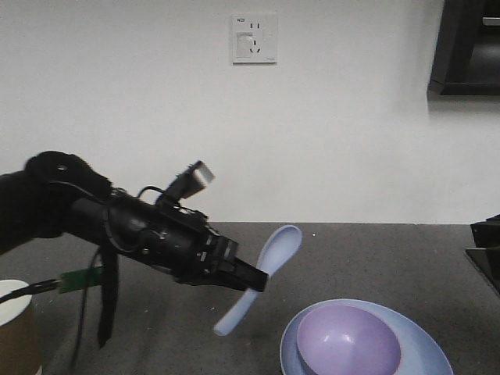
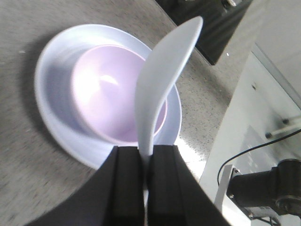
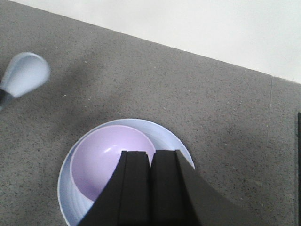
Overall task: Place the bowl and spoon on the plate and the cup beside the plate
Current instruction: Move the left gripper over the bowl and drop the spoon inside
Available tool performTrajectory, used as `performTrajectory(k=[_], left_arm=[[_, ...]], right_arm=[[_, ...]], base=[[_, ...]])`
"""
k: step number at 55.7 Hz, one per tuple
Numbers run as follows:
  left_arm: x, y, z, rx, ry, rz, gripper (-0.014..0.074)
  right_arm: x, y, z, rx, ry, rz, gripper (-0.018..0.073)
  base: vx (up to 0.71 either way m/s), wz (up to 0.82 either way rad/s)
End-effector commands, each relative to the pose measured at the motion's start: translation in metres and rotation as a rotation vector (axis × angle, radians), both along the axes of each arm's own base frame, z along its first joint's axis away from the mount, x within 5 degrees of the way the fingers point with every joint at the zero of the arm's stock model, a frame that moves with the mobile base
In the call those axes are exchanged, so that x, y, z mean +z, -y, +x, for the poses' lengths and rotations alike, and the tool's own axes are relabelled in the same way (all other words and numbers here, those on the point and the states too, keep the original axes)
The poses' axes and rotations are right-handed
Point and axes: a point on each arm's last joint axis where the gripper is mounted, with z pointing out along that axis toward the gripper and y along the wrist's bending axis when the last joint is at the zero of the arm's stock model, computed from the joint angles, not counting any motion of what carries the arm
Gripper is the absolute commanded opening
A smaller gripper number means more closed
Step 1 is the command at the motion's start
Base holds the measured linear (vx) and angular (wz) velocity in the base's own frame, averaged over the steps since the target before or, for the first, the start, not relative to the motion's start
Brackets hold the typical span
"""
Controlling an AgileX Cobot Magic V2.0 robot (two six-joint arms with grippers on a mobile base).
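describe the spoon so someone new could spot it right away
On the grey table, look left of the plate holding the purple bowl. The left gripper holds the spoon in the air: the only pale blue thing that is long and off the table.

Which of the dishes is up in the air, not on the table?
The spoon: the left hand pinches it above the table. The bowl sits on the plate, and nothing holds the cup.

A dark, speckled grey countertop (image 1: 375, 250) stretches before me, bearing 2 things directly: the pale blue plate (image 1: 428, 348) at my right, the brown paper cup (image 1: 16, 336) standing far left.
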Motion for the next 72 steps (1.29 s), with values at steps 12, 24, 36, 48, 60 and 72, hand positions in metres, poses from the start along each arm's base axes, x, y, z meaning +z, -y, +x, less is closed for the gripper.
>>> performTrajectory(k=[12,24,36,48,60,72], left_arm=[[0.014,0.054,0.003,-0.026,0.083,-0.008,0.0],[-0.002,0.069,0.009,0.014,0.107,0.006,0.0004],[-0.01,0.076,0.008,0.01,0.086,0.015,0.0026],[-0.01,0.081,0.007,0.023,0.109,0.015,0.0188],[-0.01,0.088,0.005,0.034,0.143,0.021,0.0408],[-0.006,0.088,0.001,0.024,0.145,0.016,0.0511]], right_arm=[[0.015,0.002,-0.002,-0.02,0.099,0.007,-0.0012],[0.014,0.003,-0.002,-0.025,0.101,-0.008,-0.0012],[0.015,0.004,-0.002,-0.028,0.105,-0.015,-0.0012],[0.015,0.004,-0.002,-0.028,0.105,-0.015,-0.0012],[0.015,0.004,-0.002,-0.028,0.105,-0.015,-0.0012],[0.015,0.004,-0.002,-0.028,0.105,-0.015,-0.0012]], base=[[0.0,0.0],[0.0,0.0],[0.0,0.0],[0.0,0.0],[0.0,0.0],[0.0,0.0]])
